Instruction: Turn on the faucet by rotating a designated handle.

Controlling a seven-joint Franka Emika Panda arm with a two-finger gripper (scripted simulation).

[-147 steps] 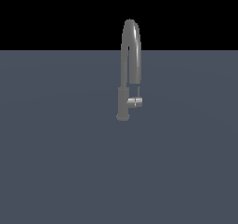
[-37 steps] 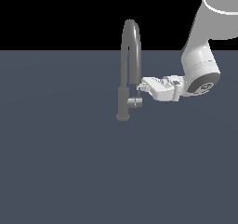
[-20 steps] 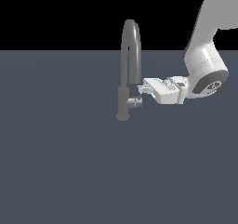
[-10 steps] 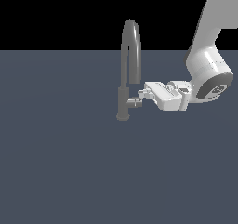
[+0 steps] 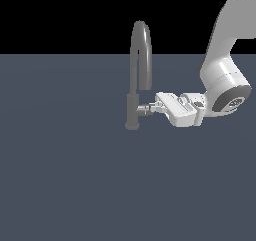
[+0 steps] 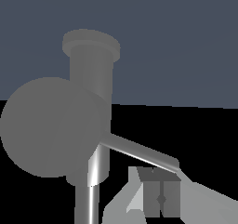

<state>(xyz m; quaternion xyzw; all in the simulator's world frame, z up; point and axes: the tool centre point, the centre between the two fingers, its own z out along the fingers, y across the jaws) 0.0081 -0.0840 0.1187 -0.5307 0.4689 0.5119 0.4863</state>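
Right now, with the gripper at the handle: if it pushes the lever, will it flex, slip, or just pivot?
Probably pivots: the handle is a short stub on the faucet column, likely turning about it. It looks like thin rigid metal in the wrist view, so little flex. Its shiny finish suggests the gripper could slide off the lever.

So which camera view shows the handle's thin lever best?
The wrist view: the handle fills the frame, its lever running out toward the gripper. In the exterior view the handle is only a small stub, with no lever discernible.
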